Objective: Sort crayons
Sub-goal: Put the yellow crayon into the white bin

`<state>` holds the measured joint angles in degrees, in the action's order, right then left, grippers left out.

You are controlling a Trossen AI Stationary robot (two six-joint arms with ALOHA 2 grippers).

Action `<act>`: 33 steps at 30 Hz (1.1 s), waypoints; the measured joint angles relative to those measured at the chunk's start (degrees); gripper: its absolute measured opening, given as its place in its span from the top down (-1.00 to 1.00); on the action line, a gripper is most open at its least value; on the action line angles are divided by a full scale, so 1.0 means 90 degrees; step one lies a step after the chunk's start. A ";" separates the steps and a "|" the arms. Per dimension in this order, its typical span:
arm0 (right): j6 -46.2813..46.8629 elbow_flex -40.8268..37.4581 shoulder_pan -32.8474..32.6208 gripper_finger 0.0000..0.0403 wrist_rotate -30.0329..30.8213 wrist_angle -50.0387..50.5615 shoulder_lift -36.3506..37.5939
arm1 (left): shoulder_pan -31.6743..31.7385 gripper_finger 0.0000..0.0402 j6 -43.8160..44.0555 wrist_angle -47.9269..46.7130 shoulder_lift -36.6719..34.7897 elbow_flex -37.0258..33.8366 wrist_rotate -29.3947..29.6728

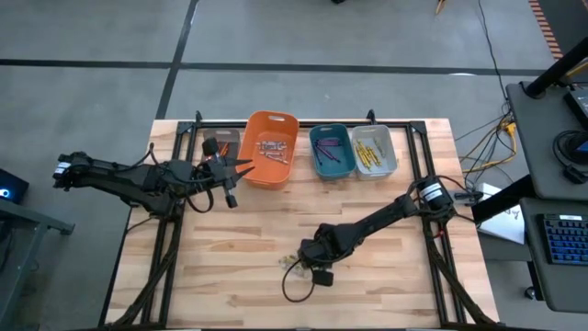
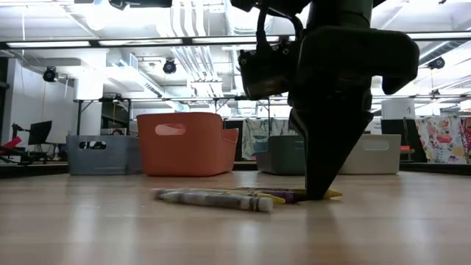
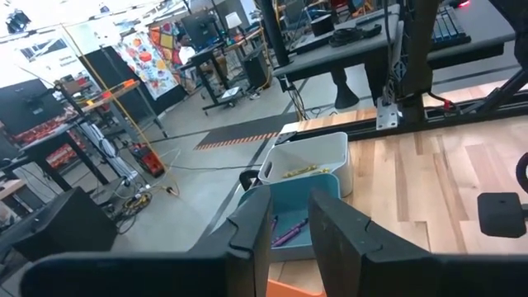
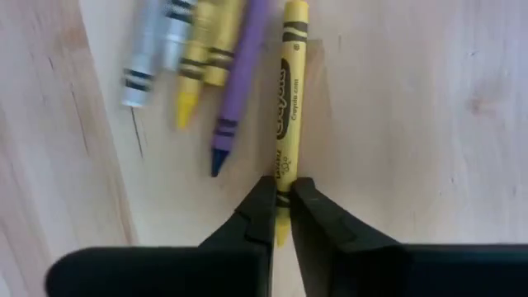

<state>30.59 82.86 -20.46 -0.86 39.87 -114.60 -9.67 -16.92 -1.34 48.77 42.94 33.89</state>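
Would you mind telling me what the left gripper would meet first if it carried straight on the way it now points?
Probably the teal bin holding purple crayons, just beyond the left gripper; the white bin sits behind it. Depth is hard to judge.

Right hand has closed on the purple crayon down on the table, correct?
Not quite: the right hand is closed on the yellow crayon, on the table. The purple crayon lies free beside it, as the right wrist view shows.
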 joint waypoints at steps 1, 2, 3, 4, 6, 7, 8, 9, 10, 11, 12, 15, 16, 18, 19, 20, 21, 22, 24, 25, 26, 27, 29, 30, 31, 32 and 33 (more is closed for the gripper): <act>0.0010 -0.0002 0.0002 0.91 0.0003 0.0010 0.0022 | 0.0000 0.68 0.0004 -0.0001 0.0000 0.0000 0.0000; 0.0012 -0.0009 0.0004 0.93 0.0016 0.0019 0.0056 | 0.0000 0.68 0.0014 -0.0001 0.0000 0.0000 0.0000; 0.0021 -0.0014 0.0004 0.93 0.0046 0.0044 0.0096 | 0.0000 0.68 0.0048 0.0001 0.0000 0.0000 0.0000; 0.0042 -0.0023 0.0006 0.94 0.0051 0.0090 0.0155 | 0.0000 0.68 0.0098 -0.0001 0.0000 0.0000 0.0000; 0.0089 -0.0026 0.0016 0.94 0.0083 0.0167 0.0308 | 0.0000 0.68 0.0224 -0.0003 0.0000 0.0000 -0.0002; 0.0122 -0.0024 0.0021 0.94 0.0104 0.0281 0.0402 | 0.0001 0.68 0.0286 -0.0006 0.0002 -0.0002 -0.0001; 0.0183 -0.0024 0.0034 0.94 0.0119 0.0435 0.0486 | 0.0000 0.68 0.0327 -0.0004 0.0002 -0.0012 -0.0003; 0.0257 -0.0024 0.0048 0.94 0.0146 0.0585 0.0590 | 0.0002 0.68 0.0343 -0.0002 0.0002 -0.0028 -0.0003; 0.0318 -0.0023 0.0063 0.94 0.0200 0.0736 0.0664 | 0.0000 0.68 0.0346 -0.0017 0.0002 -0.0038 -0.0006; 0.0346 -0.0021 0.0074 0.94 0.0271 0.0854 0.0734 | 0.0000 0.68 0.0350 -0.0021 0.0010 -0.0043 -0.0006; 0.0350 -0.0022 0.0093 0.94 0.0324 0.0967 0.0820 | 0.0001 0.68 0.0375 -0.0005 0.0026 -0.0044 -0.0005; 0.0314 -0.0021 0.0160 0.94 0.0607 0.1221 0.1138 | 0.0000 0.68 0.0458 0.0001 0.0116 -0.0044 -0.0007; 0.0288 -0.0020 0.0209 0.94 0.0685 0.1302 0.1246 | -0.0001 0.68 0.0467 -0.0012 0.0152 -0.0049 -0.0007; 0.0218 -0.0011 0.0336 0.94 0.0793 0.1439 0.1492 | -0.0003 0.68 0.0510 0.0004 0.0240 -0.0051 -0.0006; 0.0160 -0.0011 0.0424 0.94 0.0835 0.1529 0.1613 | -0.0005 0.68 0.0514 -0.0005 0.0277 -0.0051 -0.0007; 0.0082 -0.0012 0.0511 0.94 0.0876 0.1590 0.1742 | -0.0005 0.68 0.0547 0.0027 0.0309 -0.0051 -0.0007; -0.0037 -0.0014 0.0597 0.94 0.0945 0.1605 0.1876 | -0.0005 0.68 0.0592 0.0073 0.0335 -0.0051 -0.0007; -0.0147 -0.0012 0.0698 0.94 0.1005 0.1630 0.2027 | -0.0010 0.68 0.0633 0.0137 0.0351 -0.0053 -0.0010; -0.0343 -0.0011 0.0933 0.94 0.1119 0.1699 0.2305 | -0.0017 0.68 0.0675 0.0223 0.0362 -0.0053 -0.0012; -0.0419 -0.0011 0.1078 0.94 0.1111 0.1723 0.2435 | -0.0022 0.68 0.0708 0.0220 0.0362 -0.0053 -0.0037; -0.0509 -0.0011 0.1239 0.94 0.1110 0.1747 0.2548 | -0.0030 0.68 0.0757 0.0219 0.0365 -0.0053 -0.0044; -0.0552 -0.0011 0.1416 0.94 0.1112 0.1763 0.2637 | -0.0034 0.68 0.0816 0.0218 0.0367 -0.0053 -0.0046; -0.0617 -0.0011 0.1819 0.94 0.1120 0.1760 0.2787 | -0.0056 0.68 0.0932 0.0218 0.0362 -0.0053 -0.0049; -0.0622 -0.0011 0.2031 0.94 0.1120 0.1759 0.2829 | -0.0063 0.68 0.0980 0.0217 0.0362 -0.0053 -0.0048; -0.0638 -0.0011 0.2253 0.94 0.1120 0.1763 0.2860 | -0.0073 0.68 0.1012 0.0215 0.0364 -0.0053 -0.0048; -0.0674 -0.0011 0.2482 0.94 0.1117 0.1793 0.2882 | -0.0080 0.68 0.1051 0.0213 0.0364 -0.0053 -0.0050; -0.0723 -0.0011 0.2705 0.94 0.1117 0.1862 0.2884 | -0.0090 0.68 0.1091 0.0208 0.0364 -0.0053 -0.0051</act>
<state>24.09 82.76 3.89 9.19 56.63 -88.64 -10.48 -7.10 0.54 52.05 42.46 33.43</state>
